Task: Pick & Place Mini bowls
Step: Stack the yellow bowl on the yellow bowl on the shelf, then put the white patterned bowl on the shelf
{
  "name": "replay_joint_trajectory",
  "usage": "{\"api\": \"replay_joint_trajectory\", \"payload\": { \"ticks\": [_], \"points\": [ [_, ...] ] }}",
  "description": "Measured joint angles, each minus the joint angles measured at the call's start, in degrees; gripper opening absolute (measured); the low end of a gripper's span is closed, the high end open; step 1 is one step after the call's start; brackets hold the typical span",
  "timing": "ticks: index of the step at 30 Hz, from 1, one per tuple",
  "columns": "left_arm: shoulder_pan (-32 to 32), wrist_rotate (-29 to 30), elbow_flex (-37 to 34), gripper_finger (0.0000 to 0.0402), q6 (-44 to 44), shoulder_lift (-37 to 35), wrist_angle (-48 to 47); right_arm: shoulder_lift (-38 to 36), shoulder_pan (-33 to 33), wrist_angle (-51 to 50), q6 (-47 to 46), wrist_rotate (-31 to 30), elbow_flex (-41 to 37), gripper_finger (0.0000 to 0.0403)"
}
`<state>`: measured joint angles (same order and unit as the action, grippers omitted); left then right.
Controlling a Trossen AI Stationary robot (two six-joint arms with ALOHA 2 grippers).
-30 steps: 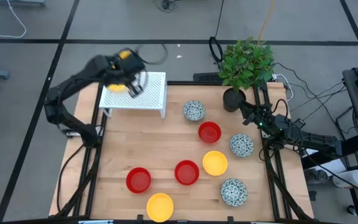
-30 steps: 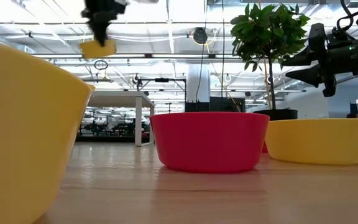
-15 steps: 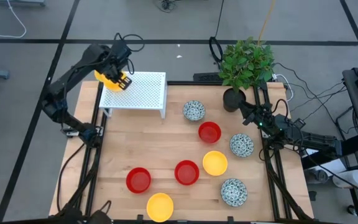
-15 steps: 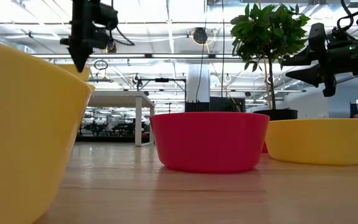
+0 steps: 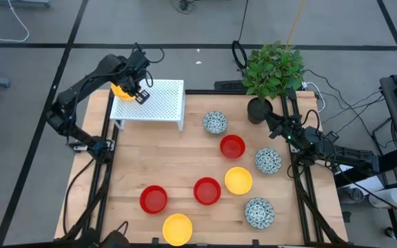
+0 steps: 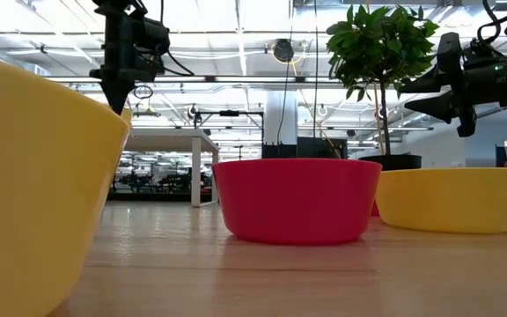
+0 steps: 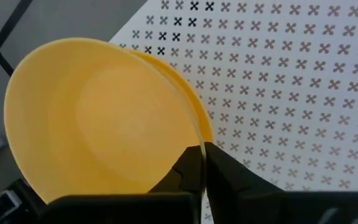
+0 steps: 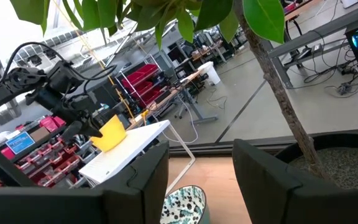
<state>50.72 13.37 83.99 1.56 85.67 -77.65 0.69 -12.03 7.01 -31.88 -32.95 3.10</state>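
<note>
One yellow bowl (image 7: 104,118) was pinched by its rim in the left gripper (image 7: 202,163) over the white rack (image 5: 158,103); best lowered level before letting go. Right gripper (image 8: 194,180) waited partly open.

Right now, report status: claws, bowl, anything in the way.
Left claw shut on yellow bowl rim, over white perforated rack. Right claw open, idle beside plant pot. Nothing blocking the rack.

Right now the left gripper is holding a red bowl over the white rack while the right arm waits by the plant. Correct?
Not quite: the bowl is yellow, not red, as the left wrist view shows. The left gripper is shut on its rim over the white rack, and the right gripper waits open by the plant.
</note>
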Motion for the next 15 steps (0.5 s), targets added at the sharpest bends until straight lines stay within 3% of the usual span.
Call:
{"api": "replay_joint_trajectory", "payload": {
  "ticks": [9, 15],
  "points": [
    [-0.2, 0.1, 0.0, 0.0103, -3.7, 0.0, 0.0, 0.0, 0.0, 0.0, 0.0, 0.0, 0.0, 0.0165],
    [-0.5, 0.1, 2.1, 0.0145, -3.4, -0.5, -2.2, 0.0, 0.0, 0.0, 0.0, 0.0, 0.0, 0.0164]
  ]
}}
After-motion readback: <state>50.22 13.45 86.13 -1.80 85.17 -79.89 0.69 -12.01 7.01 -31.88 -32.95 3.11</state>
